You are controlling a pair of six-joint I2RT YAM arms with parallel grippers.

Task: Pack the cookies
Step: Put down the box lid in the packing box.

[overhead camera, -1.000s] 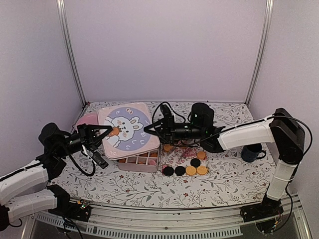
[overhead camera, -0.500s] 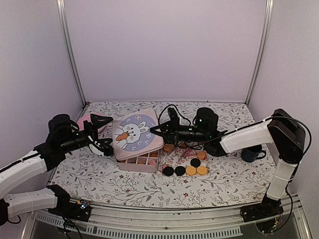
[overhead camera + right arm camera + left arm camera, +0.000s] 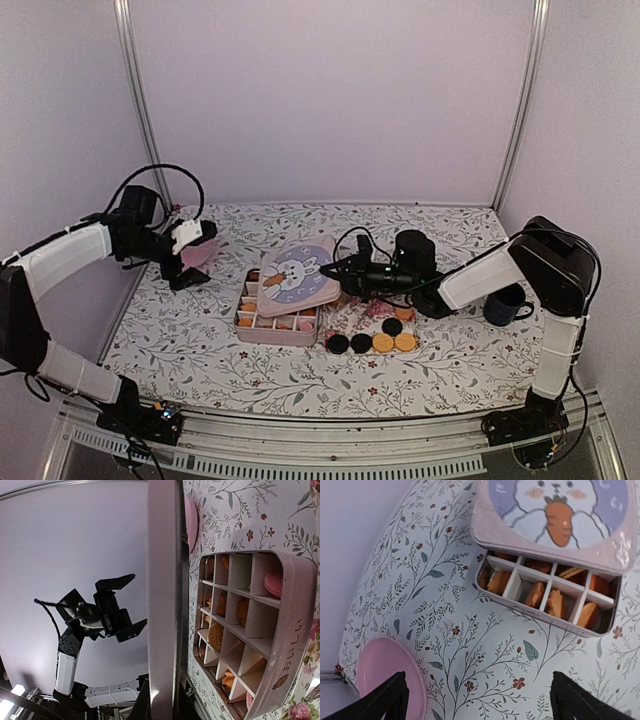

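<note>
R gripper (image 3: 342, 270): pressed together on the 3 o'clk edge of the lid (image 3: 298, 272), pinching it. R wrist view shows the lid edge-on btwn the fingers. L gripper (image 3: 479, 680): spread wide, gripping nothing, above the cloth at approx 10 o'clk of the box, well apart from it.

Boxed cookies (image 3: 538, 594): golden-orange, leaning or on edge in the compts of the box (image 3: 272, 337), a pink sq tin w/ white dividers. R wrist view also shows pink ones in two compts.

Loose cookies (image 3: 383, 342): at 3–4 o'clk of the box, just beside it, lying flat on a floral mat (image 3: 352, 318). Near row, 9 to 3 o'clk: black, black, orange, orange. Behind that row: one black, one orange.

Lid: pink, bunny w/ carrot on a lavender disc. Tilted, 3 o'clk side raised, over the far part of the box; near row of compts uncovered. Whether its low edge touches the box: cannot tell.

Pink plate (image 3: 203, 250): 10 o'clk of the box, by the L wall, partly below one L finger.

Dark blue mug (image 3: 503, 306): 3 o'clk of the box, well apart, beyond the mat.

Floral tablecloth (image 3: 450, 370): under all items.
</note>
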